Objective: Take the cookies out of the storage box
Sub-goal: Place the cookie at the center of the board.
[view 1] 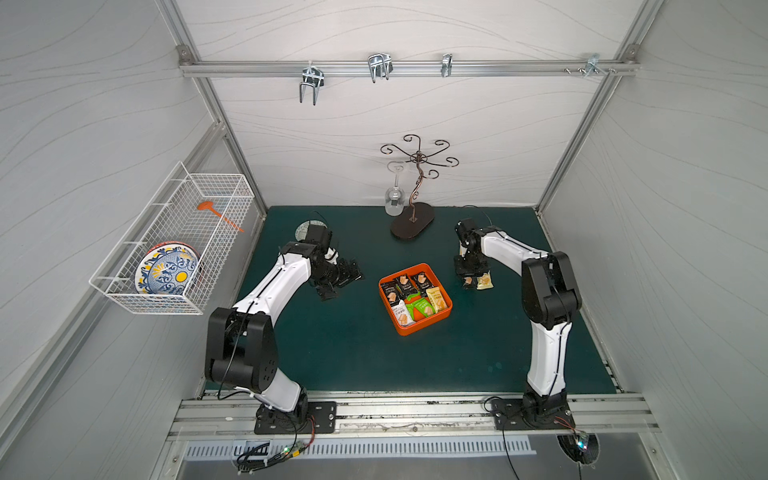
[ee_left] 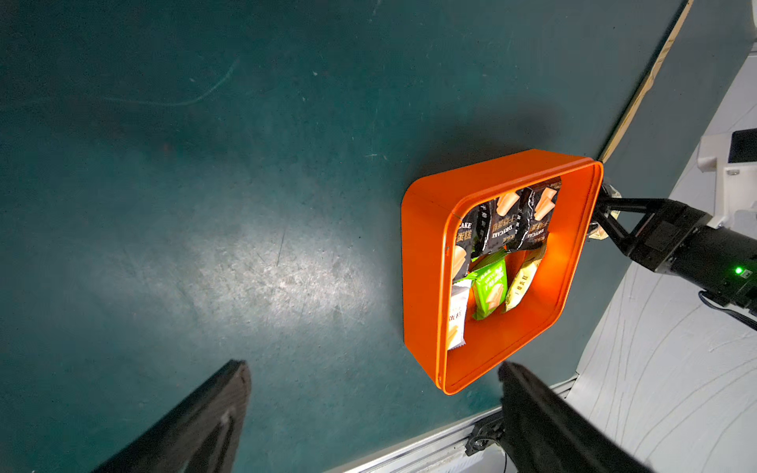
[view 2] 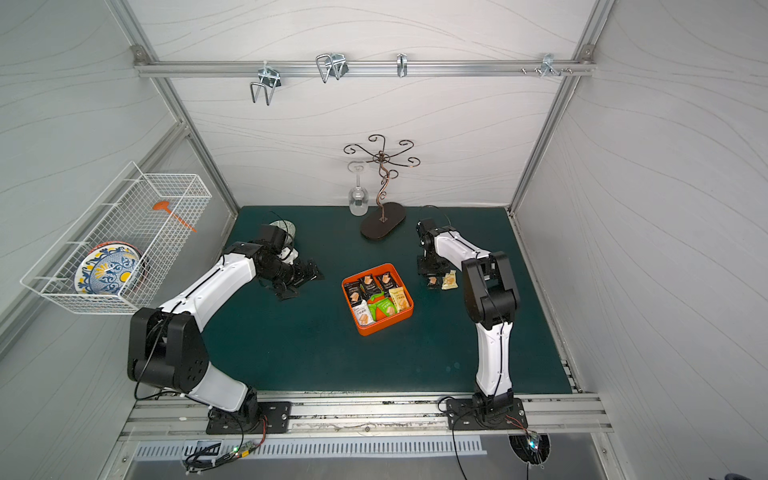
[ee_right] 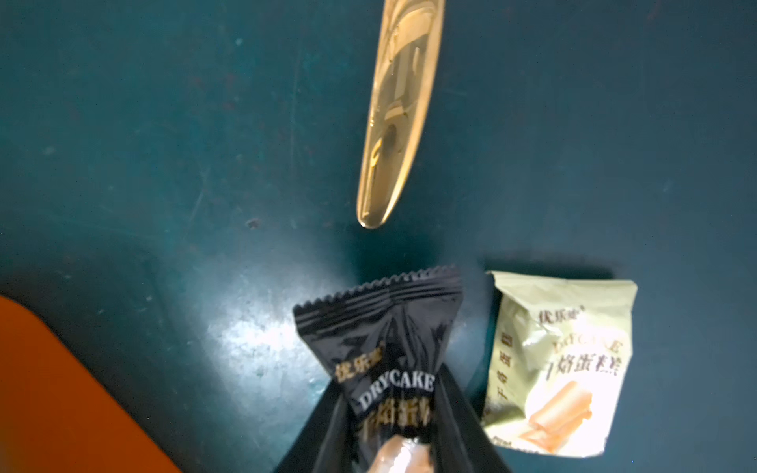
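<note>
The right end effector [ee_right: 391, 413] is clamped on a black wrapped cookie packet [ee_right: 381, 340]. A pale yellow wrapped cookie packet [ee_right: 561, 368] lies just beside it on the dark green surface [ee_right: 164, 123]. The left end effector [ee_left: 372, 368] gapes wide apart. Between both sits the shallow square bright-orange plastic storage box [view 1: 428, 322], with more cookies [view 1: 409, 293] inside.

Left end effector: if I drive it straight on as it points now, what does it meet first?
The open left end effector aims low across the mat, about at the foot of the box. Mat or the box's near wall comes first; depth is unclear.
</note>
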{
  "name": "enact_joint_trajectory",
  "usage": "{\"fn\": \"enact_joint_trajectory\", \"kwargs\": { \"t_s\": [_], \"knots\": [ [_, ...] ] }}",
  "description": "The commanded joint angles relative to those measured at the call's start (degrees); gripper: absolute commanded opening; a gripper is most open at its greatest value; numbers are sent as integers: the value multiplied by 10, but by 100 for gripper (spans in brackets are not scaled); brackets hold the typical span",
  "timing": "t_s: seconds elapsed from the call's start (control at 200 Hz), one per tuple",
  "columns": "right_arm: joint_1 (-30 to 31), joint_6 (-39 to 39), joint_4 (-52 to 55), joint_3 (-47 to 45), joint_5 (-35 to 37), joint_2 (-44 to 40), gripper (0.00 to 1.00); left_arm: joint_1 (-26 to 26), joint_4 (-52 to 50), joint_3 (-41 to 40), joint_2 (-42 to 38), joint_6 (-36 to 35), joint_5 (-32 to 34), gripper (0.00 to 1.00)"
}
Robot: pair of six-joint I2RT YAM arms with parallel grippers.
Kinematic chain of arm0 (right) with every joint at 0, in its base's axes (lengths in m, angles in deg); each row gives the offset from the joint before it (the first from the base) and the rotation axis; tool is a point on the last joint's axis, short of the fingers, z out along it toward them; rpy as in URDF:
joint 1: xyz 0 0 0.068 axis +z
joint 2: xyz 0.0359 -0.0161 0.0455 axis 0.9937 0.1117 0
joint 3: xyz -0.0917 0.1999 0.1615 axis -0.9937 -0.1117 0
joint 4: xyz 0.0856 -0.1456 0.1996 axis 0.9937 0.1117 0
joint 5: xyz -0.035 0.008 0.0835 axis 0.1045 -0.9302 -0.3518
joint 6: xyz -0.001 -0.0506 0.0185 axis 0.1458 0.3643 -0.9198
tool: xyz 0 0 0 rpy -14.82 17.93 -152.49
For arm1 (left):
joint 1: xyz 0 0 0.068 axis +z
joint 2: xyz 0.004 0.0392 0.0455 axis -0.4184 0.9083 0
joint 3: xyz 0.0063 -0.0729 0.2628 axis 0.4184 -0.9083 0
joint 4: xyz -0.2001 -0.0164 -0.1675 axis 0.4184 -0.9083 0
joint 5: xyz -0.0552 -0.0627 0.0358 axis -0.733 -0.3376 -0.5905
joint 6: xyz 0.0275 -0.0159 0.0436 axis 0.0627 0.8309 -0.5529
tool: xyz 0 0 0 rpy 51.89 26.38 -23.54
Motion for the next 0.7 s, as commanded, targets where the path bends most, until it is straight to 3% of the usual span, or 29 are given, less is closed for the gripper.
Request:
{"fn": "enact_joint_trajectory", "kwargs": {
  "t_s": [0.0, 0.17, 0.315, 0.695],
  "knots": [
    [-3, -6, 2, 9, -2, 11, 39, 2, -6, 22, 1, -7, 7, 99],
    [-3, 4, 16, 7, 3, -21, 52, 2, 5, 20, 7, -1, 1, 99],
    [0, 12, 35, -4, 10, -66, 71, 2, 16, 24, 16, 1, -10, 99],
    [82, 6, 84, -18, -9, -166, 71, 2, 40, 9, 10, 3, -25, 99]
  ]
}}
